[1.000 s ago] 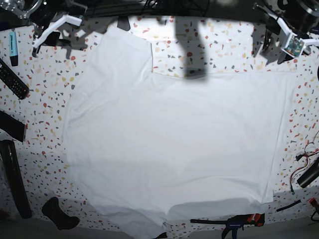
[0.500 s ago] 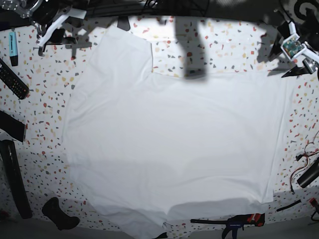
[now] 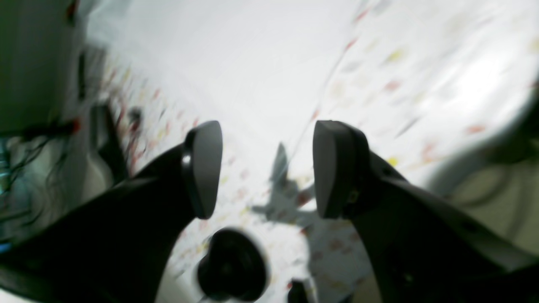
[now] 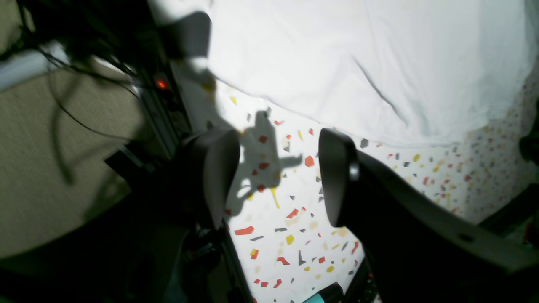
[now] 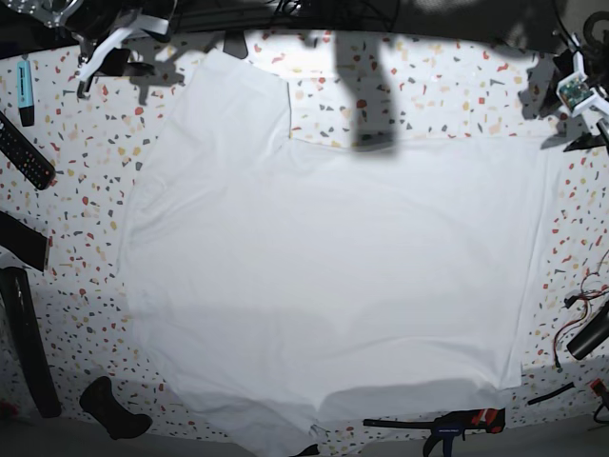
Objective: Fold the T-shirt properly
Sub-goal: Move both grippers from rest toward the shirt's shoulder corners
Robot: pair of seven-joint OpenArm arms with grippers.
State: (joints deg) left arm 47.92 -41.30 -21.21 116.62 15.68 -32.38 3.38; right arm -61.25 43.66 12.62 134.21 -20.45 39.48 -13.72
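Note:
The white T-shirt [image 5: 324, 267] lies spread flat on the speckled table [image 5: 438, 95] and covers most of it. One sleeve or flap reaches to the far left [image 5: 238, 95]. My right gripper [image 5: 103, 57] is open and empty at the table's far left corner, off the cloth. In the right wrist view it [image 4: 280, 176] hangs over bare table just short of the shirt's edge [image 4: 337, 54]. My left gripper [image 5: 582, 119] is open and empty at the far right edge. The left wrist view is blurred, with that gripper [image 3: 267, 168] above bare table beside the shirt [image 3: 252, 54].
A remote [image 5: 24, 152], a blue marker [image 5: 26, 86] and black tools [image 5: 24, 352] lie along the left edge. A black handle [image 5: 114, 409] and a clamp [image 5: 447, 424] lie at the front. Cables [image 5: 585, 324] sit at the right edge.
The right gripper has barely moved at the left; the left gripper has moved out to the right edge. The shirt has not moved.

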